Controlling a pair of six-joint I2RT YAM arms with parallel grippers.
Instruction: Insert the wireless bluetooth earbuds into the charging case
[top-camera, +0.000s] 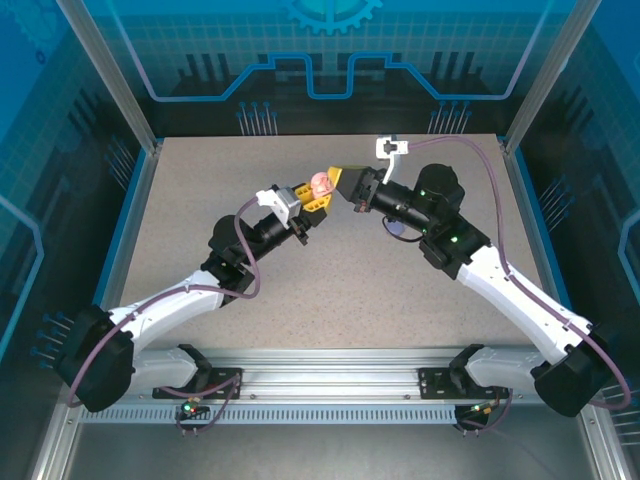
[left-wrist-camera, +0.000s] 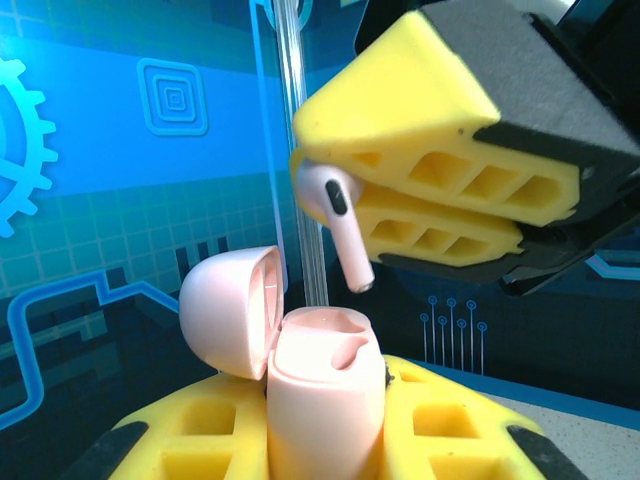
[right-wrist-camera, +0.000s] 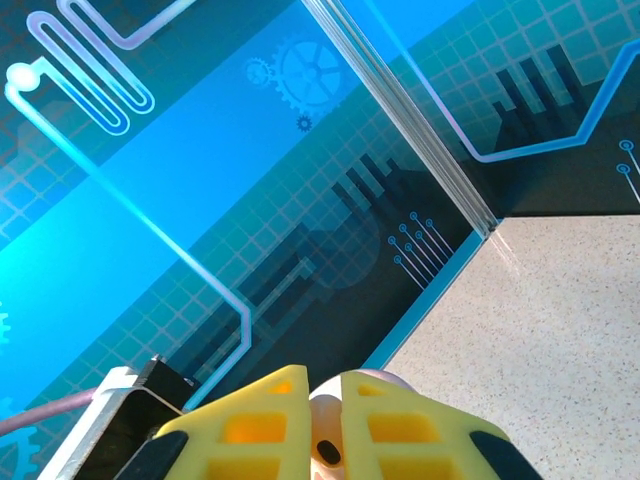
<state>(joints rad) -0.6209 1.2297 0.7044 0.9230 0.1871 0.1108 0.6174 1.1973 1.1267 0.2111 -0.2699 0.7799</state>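
Note:
The pink charging case (left-wrist-camera: 325, 390) stands upright between the yellow fingers (left-wrist-camera: 450, 420) of my left gripper (left-wrist-camera: 325, 425), which is shut on it. Its lid (left-wrist-camera: 228, 310) is swung open to the left and the two sockets face up. Just above the case hangs one pale pink earbud (left-wrist-camera: 335, 225), stem pointing down, apart from the case. My right gripper (left-wrist-camera: 420, 190) is shut on the earbud's head. From the right wrist the earbud (right-wrist-camera: 325, 440) shows in the narrow gap of my right gripper (right-wrist-camera: 323, 420). From above, both grippers (top-camera: 310, 198) (top-camera: 347, 186) meet at the case (top-camera: 321, 184), mid-table towards the back.
A pale purple rounded thing (top-camera: 400, 228) lies on the table (top-camera: 330, 300) partly under my right arm. Glass walls with metal posts (top-camera: 150, 140) close in the back and the sides. The speckled table surface spreads out in front of the arms.

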